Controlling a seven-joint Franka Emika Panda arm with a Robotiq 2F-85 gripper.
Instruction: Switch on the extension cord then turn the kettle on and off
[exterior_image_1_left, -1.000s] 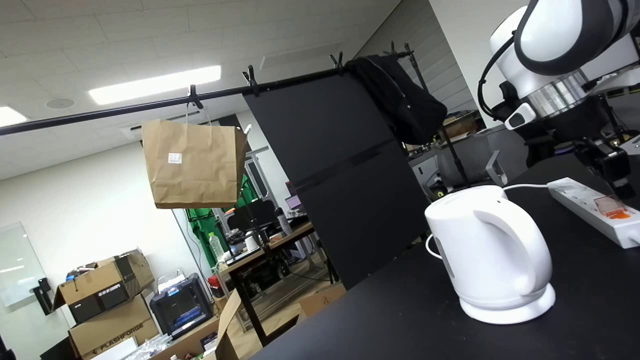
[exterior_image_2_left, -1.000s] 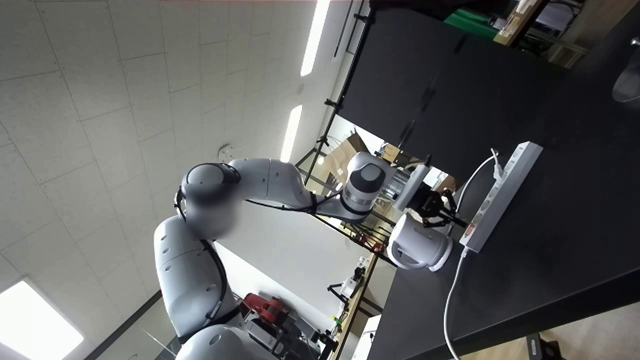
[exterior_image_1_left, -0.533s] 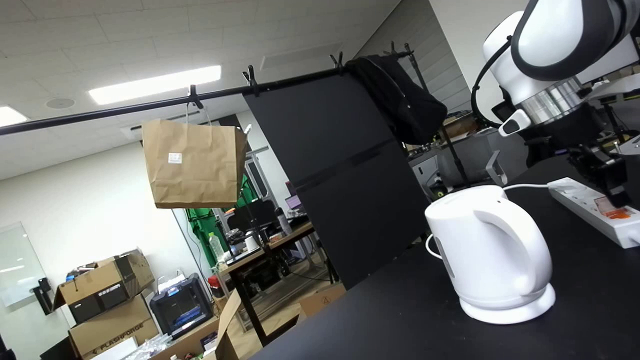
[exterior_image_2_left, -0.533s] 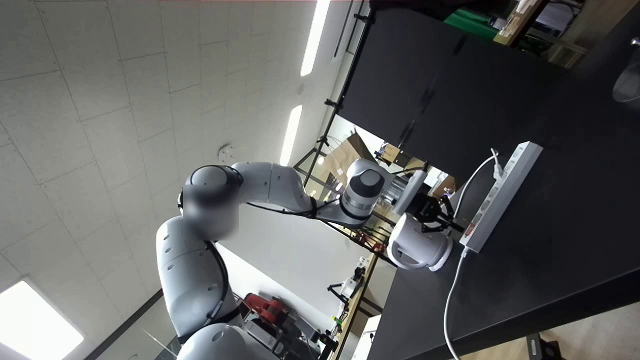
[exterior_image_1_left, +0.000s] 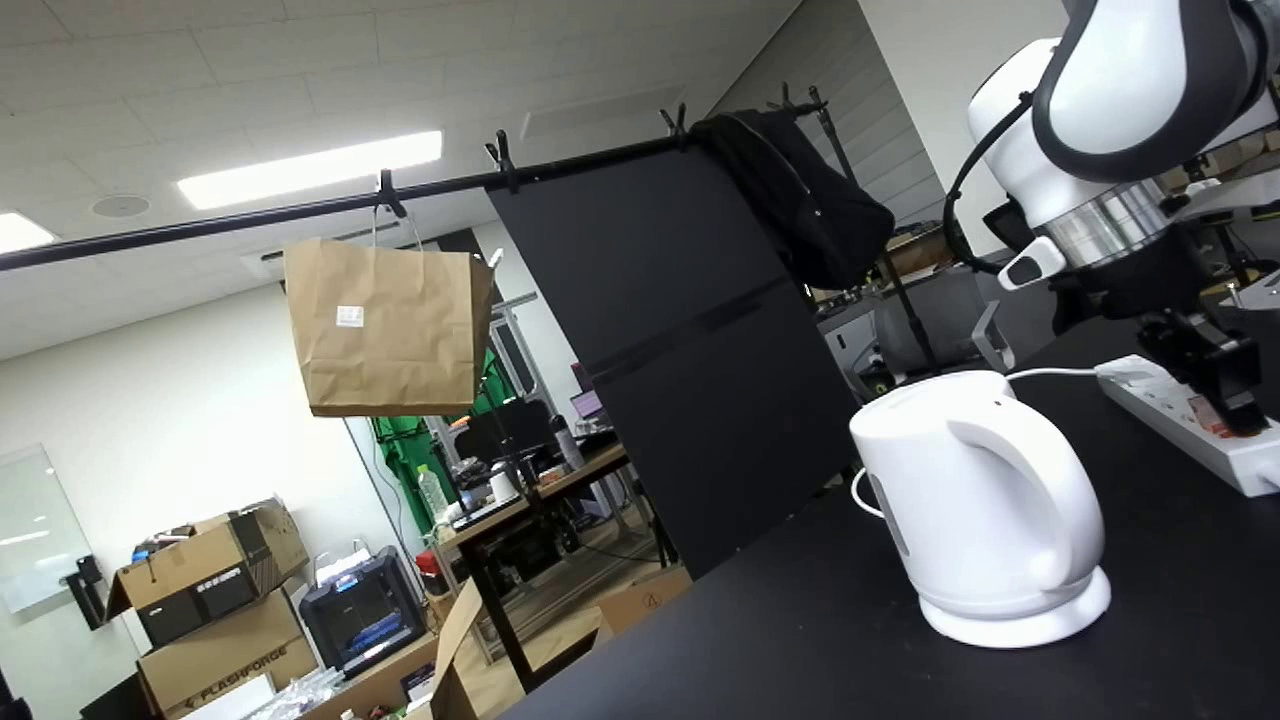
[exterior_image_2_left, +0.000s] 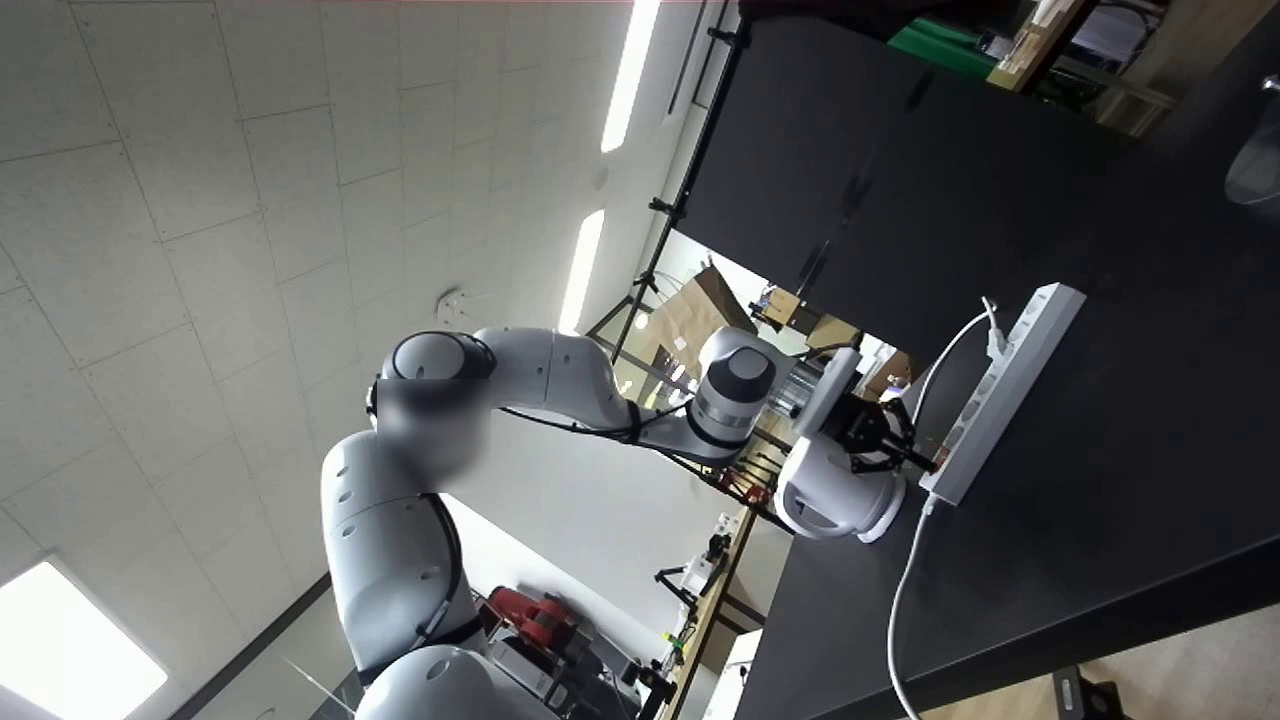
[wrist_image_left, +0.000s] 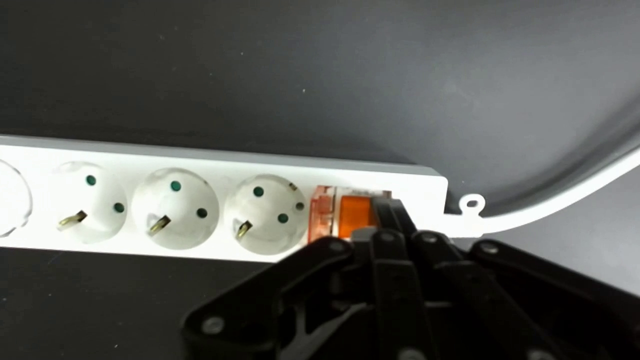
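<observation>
The extension cord is a long white strip lying on the black table, seen in both exterior views (exterior_image_1_left: 1165, 408) (exterior_image_2_left: 1015, 385) and in the wrist view (wrist_image_left: 225, 165). Its orange switch (wrist_image_left: 354, 216), beside a raised clear red cover (wrist_image_left: 321, 212), is near the cable end. My gripper (wrist_image_left: 390, 201) is shut and empty. Its fingertips are over the right side of the switch and seem to touch it; they hide part of it. The gripper also shows in both exterior views (exterior_image_1_left: 1244, 418) (exterior_image_2_left: 934, 465). The white kettle (exterior_image_1_left: 985, 520) stands upright on its base, also visible behind the strip (exterior_image_2_left: 835, 485).
The strip's white cable (exterior_image_2_left: 905, 610) runs off towards the table edge. A white plug (exterior_image_2_left: 996, 343) sits in the strip's far part, with a thin cable leading towards the kettle. A black panel (exterior_image_1_left: 720, 350) hangs behind the table (exterior_image_1_left: 780, 640).
My gripper has moved down from above the strip onto its orange switch. The arm has lowered with it. The kettle and strip have stayed in place.
</observation>
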